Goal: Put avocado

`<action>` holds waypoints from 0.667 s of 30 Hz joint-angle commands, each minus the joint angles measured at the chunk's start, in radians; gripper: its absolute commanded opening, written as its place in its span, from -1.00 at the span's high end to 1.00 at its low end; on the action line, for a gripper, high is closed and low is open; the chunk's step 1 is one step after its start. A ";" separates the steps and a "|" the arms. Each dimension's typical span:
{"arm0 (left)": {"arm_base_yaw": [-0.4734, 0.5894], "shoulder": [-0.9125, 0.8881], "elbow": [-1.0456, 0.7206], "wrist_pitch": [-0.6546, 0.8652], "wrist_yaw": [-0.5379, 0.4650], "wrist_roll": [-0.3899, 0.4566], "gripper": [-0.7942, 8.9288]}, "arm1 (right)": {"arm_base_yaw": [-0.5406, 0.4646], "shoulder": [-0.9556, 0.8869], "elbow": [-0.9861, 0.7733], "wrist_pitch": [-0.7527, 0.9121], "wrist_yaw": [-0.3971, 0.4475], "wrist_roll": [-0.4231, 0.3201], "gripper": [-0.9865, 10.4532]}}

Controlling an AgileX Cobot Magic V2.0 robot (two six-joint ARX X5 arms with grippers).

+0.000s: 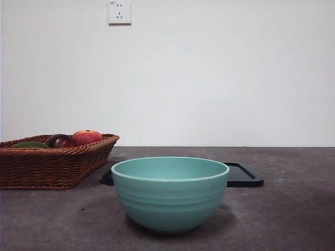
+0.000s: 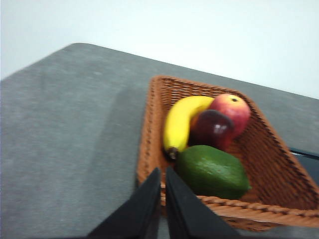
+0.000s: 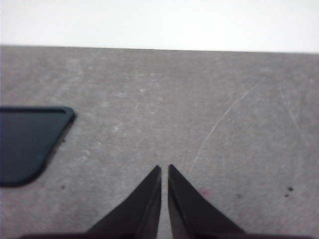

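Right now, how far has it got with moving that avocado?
Nothing is done yet. The dark green oval avocado lies in the brown wicker basket. The left tool hangs near it, jaws together, holding nothing. Grasping, lifting and placing remain.

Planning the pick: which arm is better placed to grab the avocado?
Left. Its gripper hangs by the basket holding the avocado; the right gripper faces only bare table.
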 commanded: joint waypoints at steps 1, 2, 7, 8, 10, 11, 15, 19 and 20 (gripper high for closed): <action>-0.002 -0.002 -0.020 0.017 0.029 -0.014 0.81 | 0.003 -0.003 -0.005 0.023 -0.027 0.121 0.80; -0.002 -0.002 -0.019 0.017 0.036 -0.014 0.81 | 0.003 -0.003 -0.005 0.036 -0.043 0.140 0.80; -0.002 -0.002 0.022 0.017 0.042 -0.027 0.81 | 0.003 -0.003 0.023 0.098 -0.048 0.228 0.80; -0.002 -0.002 0.034 0.017 0.042 -0.039 0.81 | 0.003 -0.003 0.032 0.098 -0.044 0.237 0.80; -0.003 -0.001 0.070 0.016 0.043 -0.070 0.81 | 0.003 -0.002 0.068 0.093 -0.041 0.267 0.81; -0.004 0.001 0.085 0.016 0.043 -0.074 0.81 | 0.003 0.000 0.083 0.090 -0.041 0.282 0.81; -0.014 0.033 0.156 0.016 0.042 -0.098 0.81 | 0.005 0.038 0.156 0.083 -0.047 0.365 0.81; -0.016 0.105 0.246 0.016 0.042 -0.126 0.81 | 0.012 0.110 0.246 0.076 -0.085 0.385 0.81; -0.016 0.125 0.269 0.015 0.045 -0.126 0.81 | 0.014 0.132 0.273 0.063 -0.099 0.385 0.81</action>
